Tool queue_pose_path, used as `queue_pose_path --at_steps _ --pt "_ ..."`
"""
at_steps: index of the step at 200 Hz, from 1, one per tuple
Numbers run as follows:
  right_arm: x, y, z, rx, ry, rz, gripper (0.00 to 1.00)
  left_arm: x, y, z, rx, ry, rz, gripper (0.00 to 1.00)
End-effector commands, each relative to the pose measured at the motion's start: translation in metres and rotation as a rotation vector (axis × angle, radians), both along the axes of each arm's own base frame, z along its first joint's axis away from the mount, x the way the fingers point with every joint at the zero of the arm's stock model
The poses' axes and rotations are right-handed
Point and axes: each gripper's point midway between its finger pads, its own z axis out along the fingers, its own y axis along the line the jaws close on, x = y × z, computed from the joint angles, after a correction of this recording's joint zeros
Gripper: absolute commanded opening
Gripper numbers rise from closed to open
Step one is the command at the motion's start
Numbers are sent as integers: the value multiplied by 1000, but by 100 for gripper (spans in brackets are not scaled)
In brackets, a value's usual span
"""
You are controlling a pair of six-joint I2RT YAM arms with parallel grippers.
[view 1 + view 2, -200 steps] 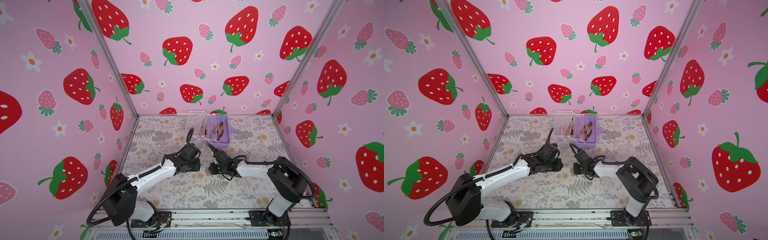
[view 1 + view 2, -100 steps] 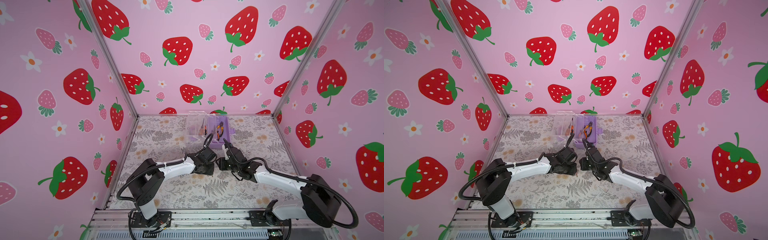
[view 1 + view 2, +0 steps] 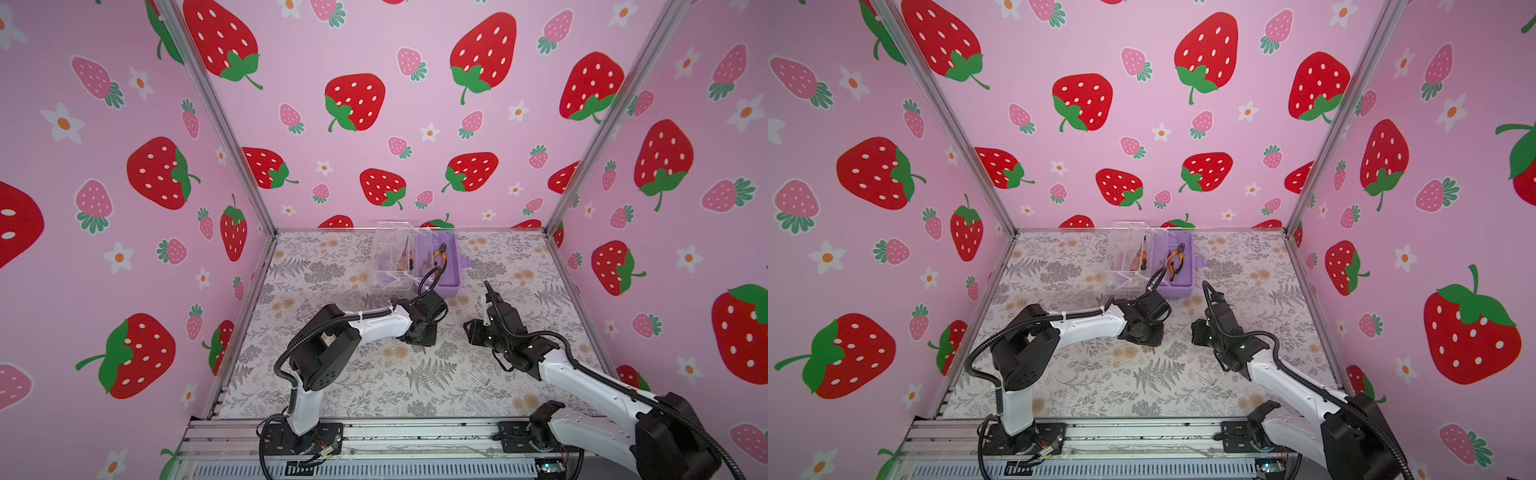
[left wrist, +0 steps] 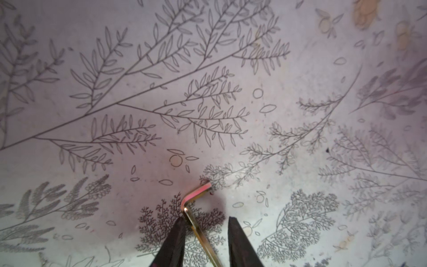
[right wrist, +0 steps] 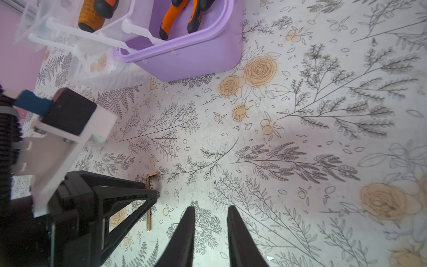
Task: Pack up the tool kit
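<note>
Tool kit (image 3: 447, 289) sits open; hex key (image 4: 197, 193) between left pincer (image 4: 206, 219) jaws.

My two arms: white shells, black joints.
I see ribbed black cable hose (image 5: 8, 129) along left arm (image 3: 378, 324) and right arm (image 3: 582, 382), plus tapered black end effector fingers (image 4: 174, 242).

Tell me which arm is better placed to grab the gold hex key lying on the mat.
Left. The left tool straddles the gold hex key, its jaws apart on either side of the long leg. The right tool is open and empty, off to the side of that key.
</note>
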Motion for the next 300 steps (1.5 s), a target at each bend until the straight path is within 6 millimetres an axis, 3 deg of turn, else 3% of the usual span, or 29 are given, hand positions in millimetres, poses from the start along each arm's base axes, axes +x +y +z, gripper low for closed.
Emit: queue_pose_path --at_steps 1,36,75,107,163,205,227,251,280,300 --pt "-4 -8 -6 -16 13 3 28 0 5 -5 63 13 16 28" --pt "-4 -13 -10 -15 22 -6 28 3 10 -10 111 5 23 0" --pt "-5 -17 -10 -9 21 -12 29 6 10 0 111 -12 26 0" --pt "-6 -21 -13 -16 27 -15 29 28 17 58 90 -140 21 0" --pt "-11 -25 -22 -18 43 -22 29 83 68 169 14 -364 129 0" --pt "-12 -30 -29 -38 57 -25 29 131 101 209 -16 -445 234 0" --pt "-11 -32 -31 -43 59 -29 29 146 99 211 -36 -439 242 0" --pt "-10 -29 -34 -50 63 -7 32 145 86 195 -74 -387 215 0" --pt "-8 -18 -44 -68 102 58 36 127 59 168 -138 -290 142 0" --pt "-6 -3 -45 -88 99 134 39 109 51 150 -102 -246 105 0"
